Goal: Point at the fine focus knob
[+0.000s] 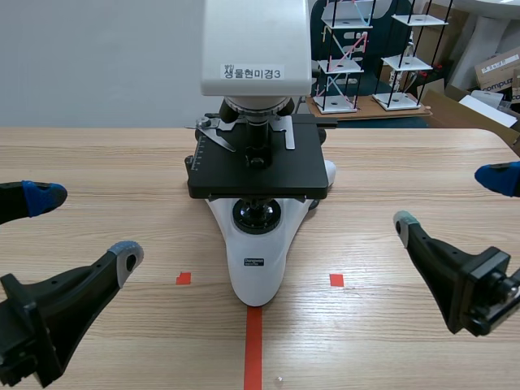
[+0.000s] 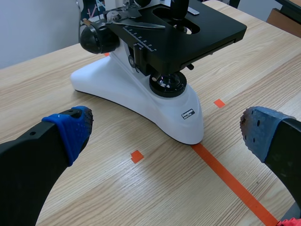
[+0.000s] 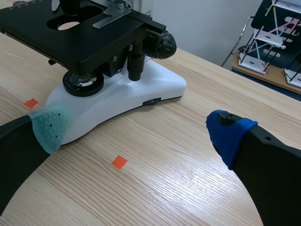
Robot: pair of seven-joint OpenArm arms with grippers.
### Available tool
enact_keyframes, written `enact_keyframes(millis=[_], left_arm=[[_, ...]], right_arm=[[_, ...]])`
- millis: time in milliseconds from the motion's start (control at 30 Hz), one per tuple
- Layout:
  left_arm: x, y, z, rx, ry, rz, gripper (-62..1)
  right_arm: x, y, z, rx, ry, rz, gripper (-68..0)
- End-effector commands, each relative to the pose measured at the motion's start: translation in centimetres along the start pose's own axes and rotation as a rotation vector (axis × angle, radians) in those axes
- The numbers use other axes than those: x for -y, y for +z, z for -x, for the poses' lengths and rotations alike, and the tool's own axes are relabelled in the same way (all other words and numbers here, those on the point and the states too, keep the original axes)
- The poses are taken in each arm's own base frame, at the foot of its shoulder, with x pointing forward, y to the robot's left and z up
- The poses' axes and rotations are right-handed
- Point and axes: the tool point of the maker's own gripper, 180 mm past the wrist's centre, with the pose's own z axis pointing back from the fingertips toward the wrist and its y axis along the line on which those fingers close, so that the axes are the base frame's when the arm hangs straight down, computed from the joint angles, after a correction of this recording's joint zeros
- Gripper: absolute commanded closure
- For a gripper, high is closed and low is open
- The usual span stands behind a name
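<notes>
Left tool point(image 1: 85, 226) and right tool point(image 1: 451, 201) gape empty; microscope point(image 1: 256, 260) looks heavy, rigid. The fine focus knob point(image 3: 163, 44) wants a touch, no grab.

I read this site as a laboratory or teaching room. Indicators: a labelled microscope point(image 1: 257, 162) on a wooden desk point(image 1: 97, 162) marked with orange-red tape point(image 1: 253, 349), rod-frame models point(image 1: 341, 61) on a low platform point(image 1: 370, 108) behind it, and cardboard boxes point(image 1: 497, 69) beside them.
</notes>
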Motion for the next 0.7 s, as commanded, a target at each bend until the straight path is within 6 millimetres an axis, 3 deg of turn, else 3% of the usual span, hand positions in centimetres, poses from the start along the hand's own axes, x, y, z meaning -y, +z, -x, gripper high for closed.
enact_keyframes(millis=[0, 500, 667], left_arm=[[0.2, -0.1, -1.1, 0.036, -0.005, 0.004, -62.3], [0.2, -0.1, -1.1, 0.036, -0.005, 0.004, -62.3], [0.2, -0.1, -1.1, 0.036, -0.005, 0.004, -62.3]], right_arm=[[0.2, 0.0, -1.0, 0.035, 0.008, 0.004, -61.7], [0.9, 0.0, -0.9, 0.031, 0.021, 0.041, -61.3], [2.7, 0.3, -0.3, -0.012, 0.05, 0.113, -50.1]])
